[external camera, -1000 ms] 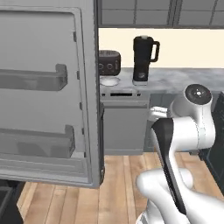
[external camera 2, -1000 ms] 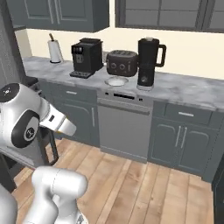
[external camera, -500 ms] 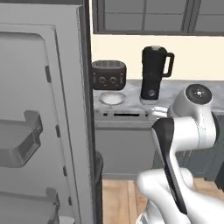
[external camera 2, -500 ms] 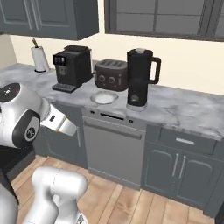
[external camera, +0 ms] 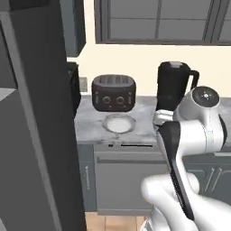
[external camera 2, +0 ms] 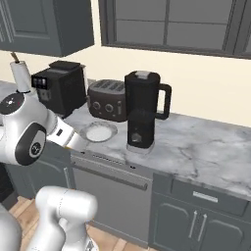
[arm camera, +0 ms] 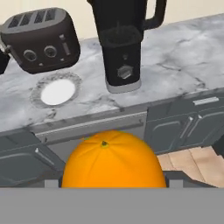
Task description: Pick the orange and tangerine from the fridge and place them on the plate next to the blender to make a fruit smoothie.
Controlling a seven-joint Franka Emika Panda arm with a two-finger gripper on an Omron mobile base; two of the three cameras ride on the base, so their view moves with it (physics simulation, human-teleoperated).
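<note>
The gripper [arm camera: 113, 186] is closed around the orange [arm camera: 113, 159], which sits between its jaws at the bottom of the hand view, held in the air in front of the counter [external camera 2: 206, 147]. The plate [arm camera: 57, 92] lies bare on the marble top, just beside the blender [external camera 2: 142, 110] and in front of the toaster [external camera: 113, 92]. The fridge [external camera: 31, 135] stands at the left.
</note>
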